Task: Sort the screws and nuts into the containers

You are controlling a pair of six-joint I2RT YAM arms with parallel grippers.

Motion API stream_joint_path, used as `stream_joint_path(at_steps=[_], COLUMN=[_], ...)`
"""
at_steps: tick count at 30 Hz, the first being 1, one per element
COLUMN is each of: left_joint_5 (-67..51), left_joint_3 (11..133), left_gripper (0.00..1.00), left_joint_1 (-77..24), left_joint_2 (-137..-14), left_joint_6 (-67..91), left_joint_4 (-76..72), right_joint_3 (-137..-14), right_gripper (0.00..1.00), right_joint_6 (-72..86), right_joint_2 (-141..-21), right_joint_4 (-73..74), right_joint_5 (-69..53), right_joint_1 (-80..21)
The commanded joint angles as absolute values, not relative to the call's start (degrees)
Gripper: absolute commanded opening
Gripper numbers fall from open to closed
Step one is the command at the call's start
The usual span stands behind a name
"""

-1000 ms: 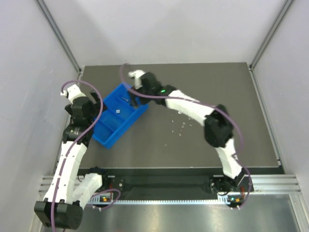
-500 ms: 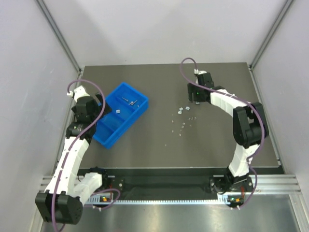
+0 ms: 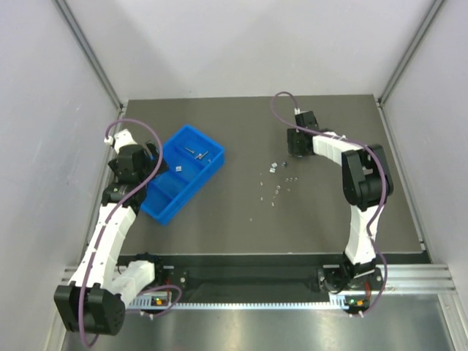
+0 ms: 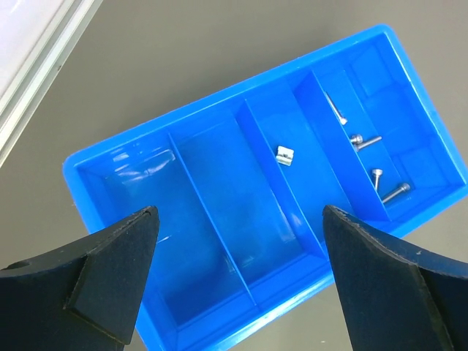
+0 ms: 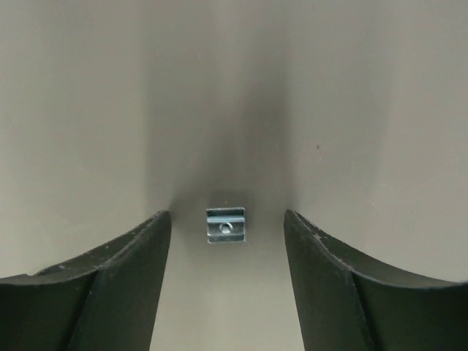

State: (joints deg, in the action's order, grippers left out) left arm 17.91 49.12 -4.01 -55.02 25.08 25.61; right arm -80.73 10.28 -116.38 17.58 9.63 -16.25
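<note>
The blue tray of containers (image 3: 170, 196) lies at the left of the table. In the left wrist view its end compartment (image 4: 369, 110) holds several screws (image 4: 363, 139), and the compartment beside it holds one nut (image 4: 284, 154). My left gripper (image 4: 238, 219) hangs open above the tray's near rim and touches nothing. More nuts (image 3: 278, 179) lie loose mid-table. My right gripper (image 3: 296, 148) is low over the table just beyond them. In the right wrist view it (image 5: 227, 214) stands open around a single square nut (image 5: 225, 224), with a gap on each side.
The dark table (image 3: 241, 219) ends in grey walls at the left, the right and the back. An aluminium rail (image 4: 29, 80) runs along the left edge near the tray. Two larger tray compartments (image 4: 212, 219) hold nothing.
My right arm has swung from above the tray to the right half of the table, and its jaws have narrowed around a nut. The left arm has shifted only slightly.
</note>
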Motion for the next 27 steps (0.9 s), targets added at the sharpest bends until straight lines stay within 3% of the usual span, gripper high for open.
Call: stream_joint_path(at_steps=[1,5,10,13,20,27], left_joint_5=[19.34,19.34,19.34,19.69,19.34,17.75], left_joint_3=[50.89,50.63,50.63,50.36,50.36,51.24], left_gripper=[0.99,0.99,0.99,0.99,0.99,0.99], left_joint_1=[-3.87,-3.87,-3.87,-3.87,-3.87,-3.87], left_joint_2=[-54.93,-55.02,-54.93,-54.15,-53.18,-51.68], left_joint_6=[24.08,24.08,24.08,24.17,24.08,24.87], left_joint_4=[23.91,23.56,23.82,23.73,23.73,24.52], right_joint_3=[-83.23,-83.14,-84.29,-84.29,-85.69,-92.71], right_gripper=[0.63,0.57,0.41,0.37,0.07,0.05], right_joint_6=[10.72,10.63,10.63,10.63,9.93,11.69], right_joint_2=[-116.89,-116.89,-117.95,-117.95,-116.99,-107.67], right_joint_4=[18.45,18.54,19.95,20.3,22.23,23.64], right_joint_5=[11.69,11.25,10.99,10.55,10.81,7.04], right_joint_1=[-16.43,-16.17,-16.08,-16.0,-16.35,-25.91])
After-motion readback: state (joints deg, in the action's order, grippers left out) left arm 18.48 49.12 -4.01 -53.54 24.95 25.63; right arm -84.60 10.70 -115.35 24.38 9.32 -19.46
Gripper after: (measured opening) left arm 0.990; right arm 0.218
